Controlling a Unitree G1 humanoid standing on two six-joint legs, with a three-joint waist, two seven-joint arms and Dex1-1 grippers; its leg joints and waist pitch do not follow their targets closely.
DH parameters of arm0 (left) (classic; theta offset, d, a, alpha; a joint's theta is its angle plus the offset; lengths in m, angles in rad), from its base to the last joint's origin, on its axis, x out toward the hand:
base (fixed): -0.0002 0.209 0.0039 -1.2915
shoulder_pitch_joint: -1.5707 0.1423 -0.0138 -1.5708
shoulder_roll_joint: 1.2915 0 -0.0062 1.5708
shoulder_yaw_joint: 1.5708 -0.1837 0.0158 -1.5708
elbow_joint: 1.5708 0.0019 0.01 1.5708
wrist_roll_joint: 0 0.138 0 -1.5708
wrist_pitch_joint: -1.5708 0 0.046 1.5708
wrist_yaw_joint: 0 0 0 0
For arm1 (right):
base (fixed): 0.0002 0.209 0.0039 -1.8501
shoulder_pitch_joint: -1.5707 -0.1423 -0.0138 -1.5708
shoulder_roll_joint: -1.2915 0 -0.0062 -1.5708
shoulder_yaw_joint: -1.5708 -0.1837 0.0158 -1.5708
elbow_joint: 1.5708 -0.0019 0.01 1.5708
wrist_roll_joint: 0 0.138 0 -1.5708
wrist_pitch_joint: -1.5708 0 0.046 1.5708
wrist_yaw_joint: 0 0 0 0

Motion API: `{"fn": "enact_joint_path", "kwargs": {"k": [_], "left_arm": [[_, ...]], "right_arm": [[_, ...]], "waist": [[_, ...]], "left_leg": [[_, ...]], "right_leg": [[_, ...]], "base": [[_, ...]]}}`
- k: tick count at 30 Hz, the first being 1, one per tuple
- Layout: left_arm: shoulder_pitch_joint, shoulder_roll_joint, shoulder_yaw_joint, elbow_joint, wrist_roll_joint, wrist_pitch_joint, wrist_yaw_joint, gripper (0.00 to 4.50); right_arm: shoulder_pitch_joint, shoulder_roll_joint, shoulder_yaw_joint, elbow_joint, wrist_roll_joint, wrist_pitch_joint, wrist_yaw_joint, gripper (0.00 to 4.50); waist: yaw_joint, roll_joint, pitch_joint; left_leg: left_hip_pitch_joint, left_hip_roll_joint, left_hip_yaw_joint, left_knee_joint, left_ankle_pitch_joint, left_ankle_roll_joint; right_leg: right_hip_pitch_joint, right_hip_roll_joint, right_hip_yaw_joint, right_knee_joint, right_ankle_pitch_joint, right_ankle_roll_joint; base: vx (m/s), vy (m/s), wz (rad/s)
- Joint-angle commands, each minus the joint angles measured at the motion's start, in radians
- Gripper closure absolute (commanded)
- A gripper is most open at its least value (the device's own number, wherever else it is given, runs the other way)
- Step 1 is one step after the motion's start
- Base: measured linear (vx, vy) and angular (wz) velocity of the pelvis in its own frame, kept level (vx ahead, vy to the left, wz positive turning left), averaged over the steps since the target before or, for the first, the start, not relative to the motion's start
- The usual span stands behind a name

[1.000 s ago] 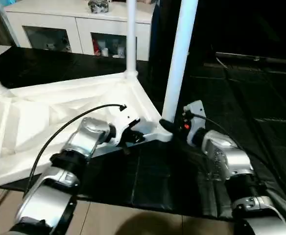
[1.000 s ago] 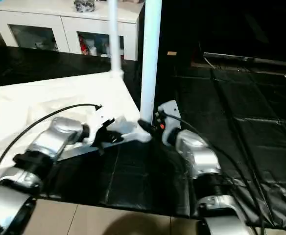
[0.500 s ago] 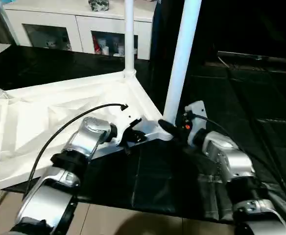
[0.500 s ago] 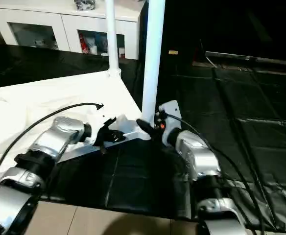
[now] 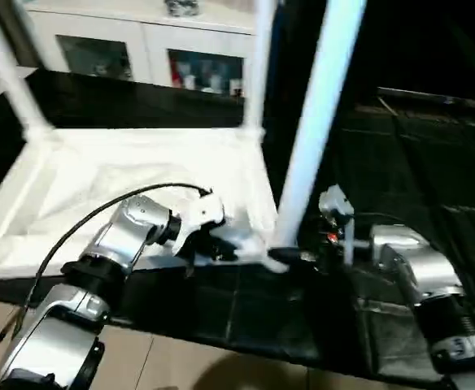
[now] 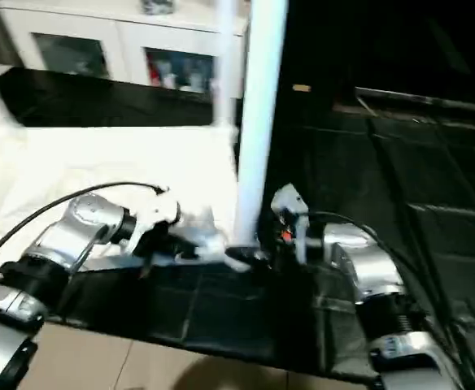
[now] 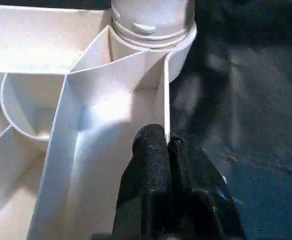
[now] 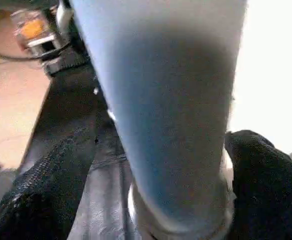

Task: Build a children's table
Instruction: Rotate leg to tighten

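Tabletop (image 5: 132, 175), white and upside down, lies on a black mat (image 5: 416, 187) that covers a work table, its ribbed underside facing up. In the head views, legs stand upright in its corners: one at the far left (image 5: 10, 73), one at the far right (image 5: 258, 65), and the nearest leg (image 5: 315, 138) at the near right corner. Beyond the mat stands a white cabinet (image 5: 132, 49) with glass doors, and bare tan floor (image 5: 189, 366) shows at the near edge. The left gripper (image 5: 213, 244) sits on the top's near edge, left of the nearest leg; the right gripper (image 5: 307, 253) is at that leg's foot.

In the left wrist view, the left gripper (image 7: 167, 142) has its fingers pressed together, pinching the thin rim wall (image 7: 162, 100) of the top, just short of the corner socket (image 7: 153, 22).

In the right wrist view, the right gripper (image 8: 171, 165) is spread wide, one finger (image 8: 41, 190) on each side of the leg (image 8: 171, 100), with a gap showing on the left side.
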Motion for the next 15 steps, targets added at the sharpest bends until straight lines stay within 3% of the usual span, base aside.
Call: {"fn": "enact_joint_path", "kwargs": {"k": [1,9,15], "left_arm": [[0.001,0.012,-0.044,-0.023,0.009,-0.042,-0.069,4.5],[0.014,0.04,-0.067,-0.061,0.002,-0.071,-0.145,4.5],[0.032,0.059,-0.081,-0.096,-0.007,-0.082,-0.177,4.5]], "right_arm": [[-0.006,-0.038,0.023,-0.017,0.012,-0.018,0.087,0.07],[-0.012,-0.047,0.045,-0.015,0.019,-0.043,0.163,0.07],[-0.023,-0.038,0.06,-0.004,0.03,-0.046,0.192,0.65]], "waist": [[-0.002,-0.001,-0.064],[0.005,-0.004,-0.064],[0.015,-0.005,-0.065]], "left_leg": [[-0.009,-0.011,0.02,-0.059,-0.176,0.061],[-0.009,-0.009,0.02,-0.059,-0.165,0.059],[-0.007,-0.008,0.021,-0.058,-0.157,0.057]], "right_leg": [[0.068,-0.036,0.04,-0.056,-0.197,-0.223],[0.066,-0.039,0.041,-0.055,-0.223,-0.215],[0.065,-0.038,0.042,-0.05,-0.201,-0.221]], "base": [[0.0,0.0,0.0],[0.0,0.0,0.0],[0.0,0.0,0.0]]}}
